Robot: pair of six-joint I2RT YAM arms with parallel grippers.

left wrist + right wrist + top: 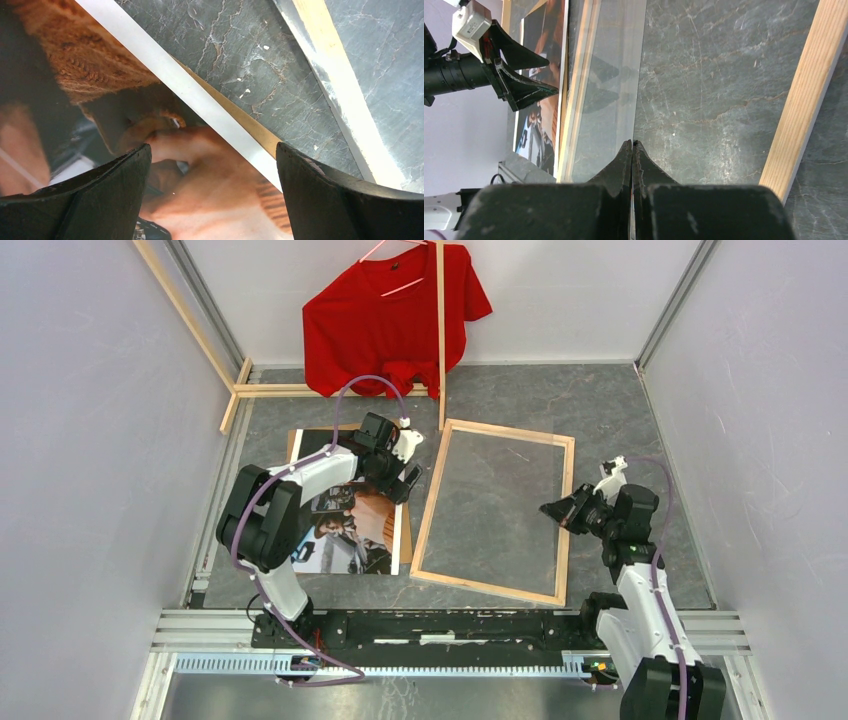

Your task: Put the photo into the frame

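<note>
You have the dark stone counter [620, 410] in front of you. The frame [428, 502] lies flat near its middle, pale wood face up, turned a little clockwise, with a clear pane that shows the stone through it. At 12 o'clock a red shirt [385, 325] hangs from a wooden rack [440, 330] against the back wall. The photo [345, 540] lies picture side up at 9 o'clock of the frame, just beside its left rail but apart from it. It rests on a brown cardboard sheet [245, 122] that peeks out along its 3 o'clock edge.

Your left end effector [412, 462] hangs low over the photo's 3 o'clock edge with its jaws spread wide and nothing between them. One finger [100, 200] is above the print, the other above the stone gap next to the frame.

Your right end effector [548, 508] is above the frame, near its 3 o'clock rail. Its jaws are pressed together and it holds the pane's edge.
</note>
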